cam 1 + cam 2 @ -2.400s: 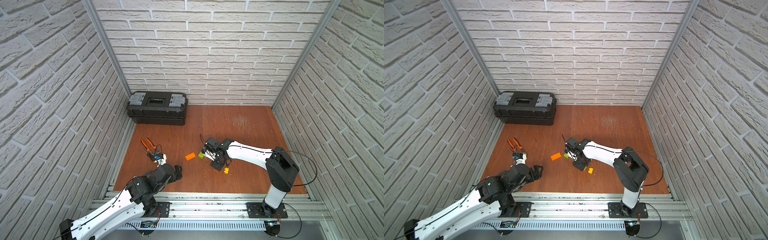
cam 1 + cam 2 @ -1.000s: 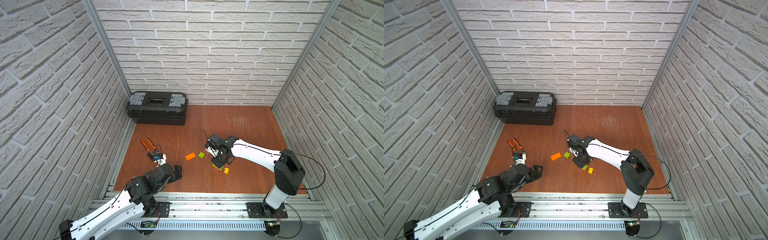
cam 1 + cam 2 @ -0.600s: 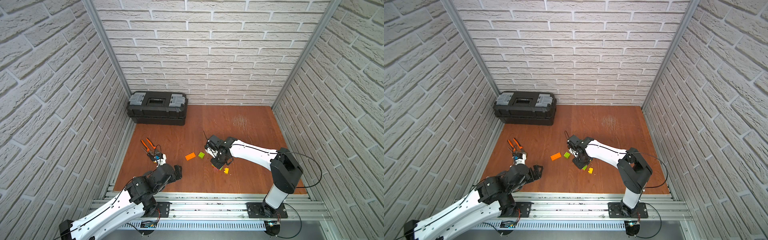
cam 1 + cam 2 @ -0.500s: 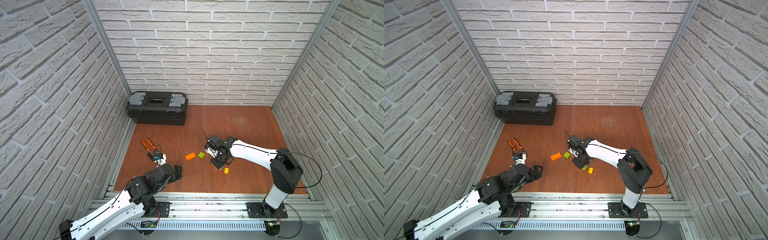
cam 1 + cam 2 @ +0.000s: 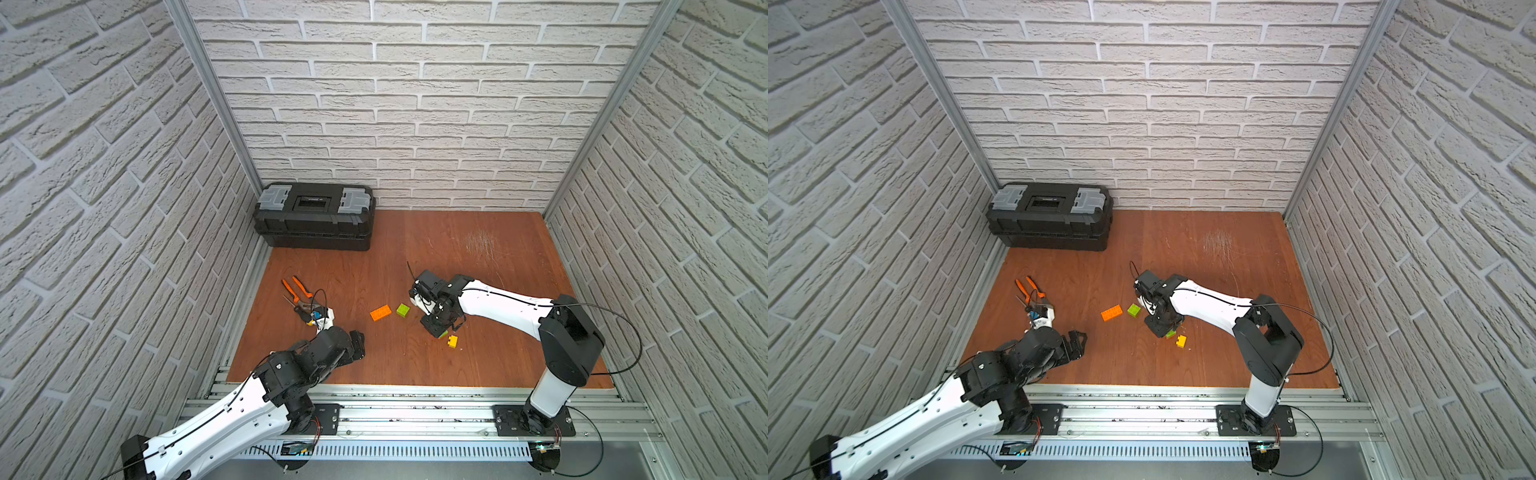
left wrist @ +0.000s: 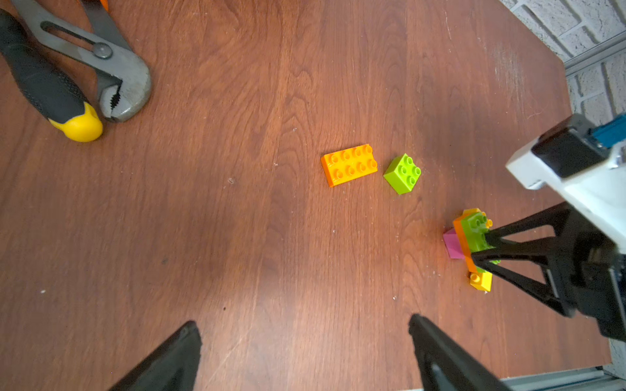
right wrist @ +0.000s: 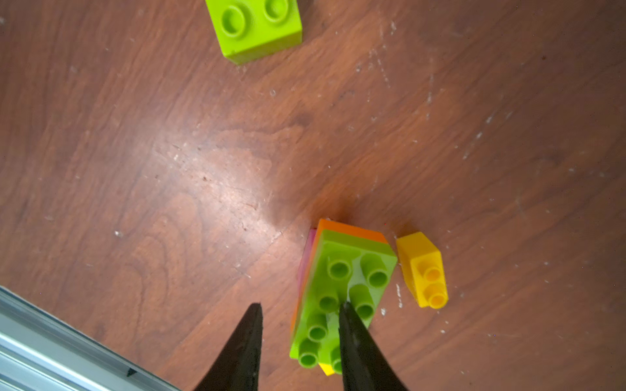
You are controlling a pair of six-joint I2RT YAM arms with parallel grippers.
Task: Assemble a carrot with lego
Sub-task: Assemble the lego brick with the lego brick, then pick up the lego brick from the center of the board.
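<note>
At the right arm's station: jaws parted over a part-built carrot

Finding: the right gripper (image 7: 300, 306) stands partly open and holds nothing. One fingertip sits over the studs of the carrot (image 7: 345, 270), and its mate is over bare wood beside it. That carrot stands on the table (image 5: 478, 365), toward the front. Its long green top runs roughly in line with the fingers, not across them. One yellow brick (image 7: 423, 270) lies loose just beside it.

Nearby, toward the robot's left and slightly back, lie the orange brick (image 5: 380, 312) and the small lime green brick (image 5: 402, 309); the green one is nearer. I judge the right arm much the closer to the green one. Well apart, the left gripper (image 6: 301, 321) is wide open and empty.

Bare wood surrounds the bricks, and the pliers (image 5: 297, 291) lie clear of any likely path.
</note>
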